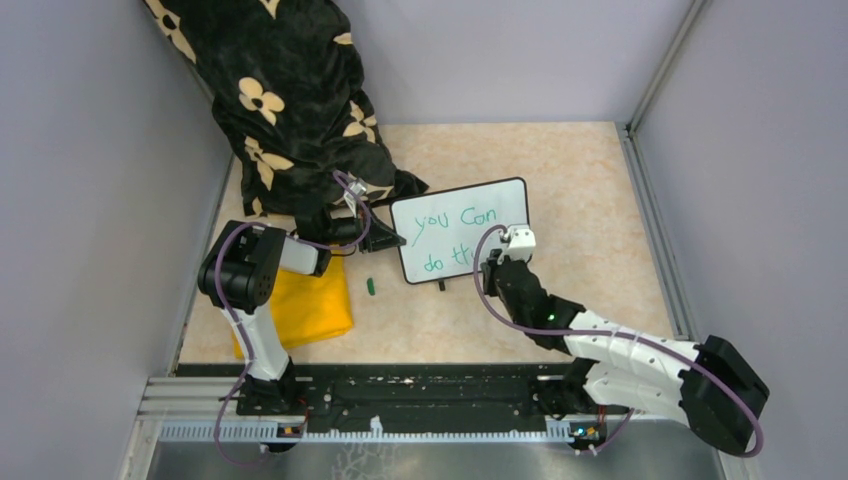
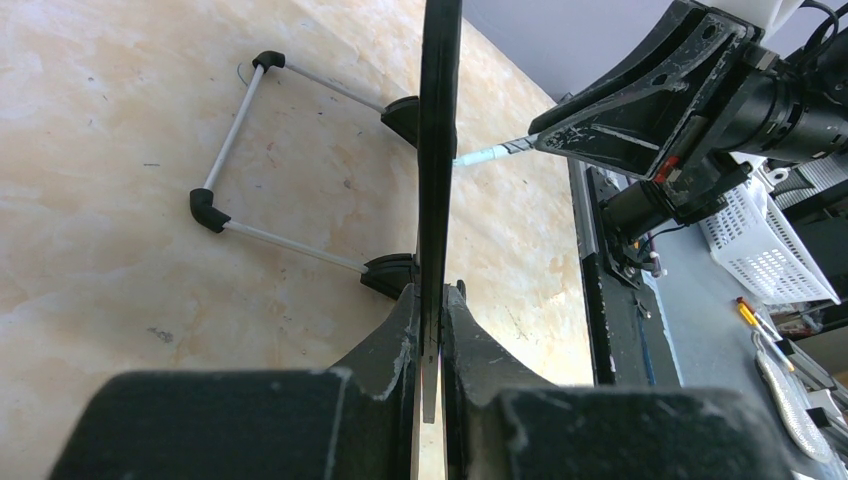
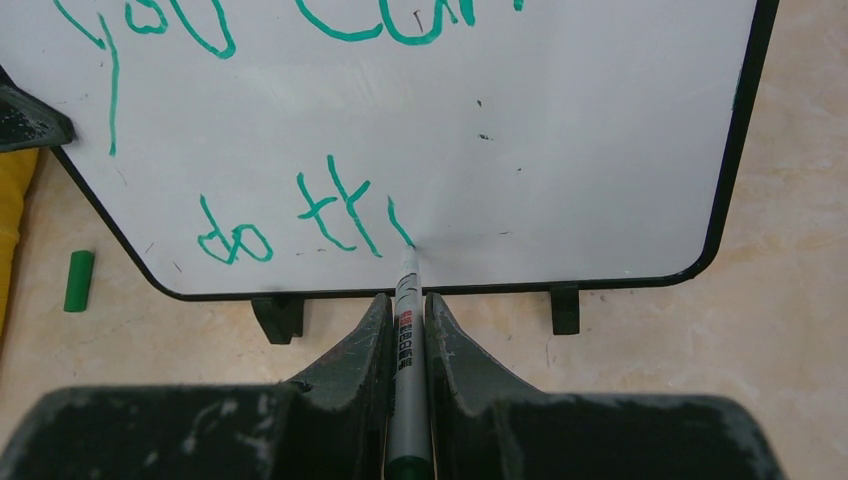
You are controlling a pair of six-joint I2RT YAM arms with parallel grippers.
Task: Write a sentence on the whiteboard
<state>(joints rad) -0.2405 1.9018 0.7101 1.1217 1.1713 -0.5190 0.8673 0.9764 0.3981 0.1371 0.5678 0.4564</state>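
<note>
The small black-framed white whiteboard (image 1: pixel 495 205) stands mid-frame in the top view, its left edge pinched by the left gripper (image 2: pixel 430 300). The right gripper (image 3: pixel 406 302) clamps a slim grey marker (image 3: pixel 405 335), tip touching the board. The green handwritten sentence (image 3: pixel 300 215) reads "you Can do th"; the last word looks unfinished.

Top view: right gripper (image 1: pixel 497 262) covers sentence (image 1: pixel 440 224) 2nd line past "do th". Right wrist: whiteboard (image 3: pixel 600 150) top, 1st line, marker (image 3: pixel 408 330) tail cut by frame edges. Left wrist: whiteboard edge-on, writing face not visible.
</note>
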